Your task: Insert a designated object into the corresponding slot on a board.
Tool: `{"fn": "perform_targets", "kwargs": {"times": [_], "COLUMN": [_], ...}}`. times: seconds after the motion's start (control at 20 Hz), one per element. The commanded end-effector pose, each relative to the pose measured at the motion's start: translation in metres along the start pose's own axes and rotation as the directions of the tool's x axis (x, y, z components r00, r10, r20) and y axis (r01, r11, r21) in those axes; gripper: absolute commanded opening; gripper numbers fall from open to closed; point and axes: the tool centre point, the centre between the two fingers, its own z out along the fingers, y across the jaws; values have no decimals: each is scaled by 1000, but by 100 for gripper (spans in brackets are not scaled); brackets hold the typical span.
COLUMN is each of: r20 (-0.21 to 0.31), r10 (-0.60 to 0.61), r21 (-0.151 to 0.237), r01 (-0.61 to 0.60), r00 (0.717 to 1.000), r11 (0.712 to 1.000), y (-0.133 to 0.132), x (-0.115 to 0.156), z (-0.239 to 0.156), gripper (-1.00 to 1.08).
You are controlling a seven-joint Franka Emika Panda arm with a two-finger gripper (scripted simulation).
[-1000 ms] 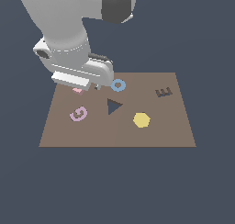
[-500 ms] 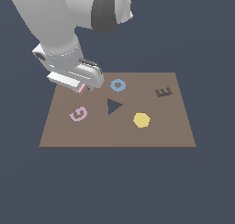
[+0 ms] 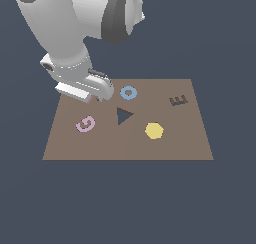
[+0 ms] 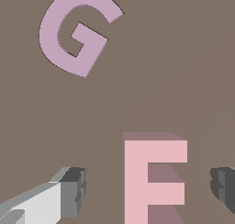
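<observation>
Wrist view, nearest first: the claw (image 4: 149, 191) stands wide, one grey finger pad (image 4: 73, 191) each side of the small flat light-pink E-shaped block (image 4: 153, 177), clear gaps both sides, nothing gripped yet. The block lies flat on the flat square brown board (image 4: 174, 58), just beside the lilac-pink G-shaped block (image 4: 75, 30).

Risks, as I judge them: pads sit unevenly about the block, so closing may push or twist it before it's pinched. A skewed grip means the arms of the E won't line up w/ the recess. The G is close enough to get nudged if the claw drifts.

Farther off, exterior view: the dark brown E-shaped slot (image 3: 178, 100) is well apart, toward that view's right, past the blue ring (image 3: 128, 93), dark blue-grey triangle (image 3: 123, 115) and yellow hexagon (image 3: 154, 130).

Hidden: lower part of the E is cut off in the wrist view; in the exterior view the arm covers the block and the fingertips almost entirely. Pad height vs. board can't be told.
</observation>
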Motion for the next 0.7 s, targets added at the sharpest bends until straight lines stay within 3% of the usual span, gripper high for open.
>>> {"fn": "perform_targets", "kwargs": {"times": [0.0, 0.05, 0.65], "r20": [-1, -1, -1], "r10": [0, 0, 1], "r21": [0, 0, 1], "r01": [0, 0, -1], "r00": [1000, 1000, 1000], "r11": [1000, 1000, 1000], "y": [0, 0, 0], "x": [0, 0, 0], "z": [3, 3, 3], "gripper": [100, -100, -100]}}
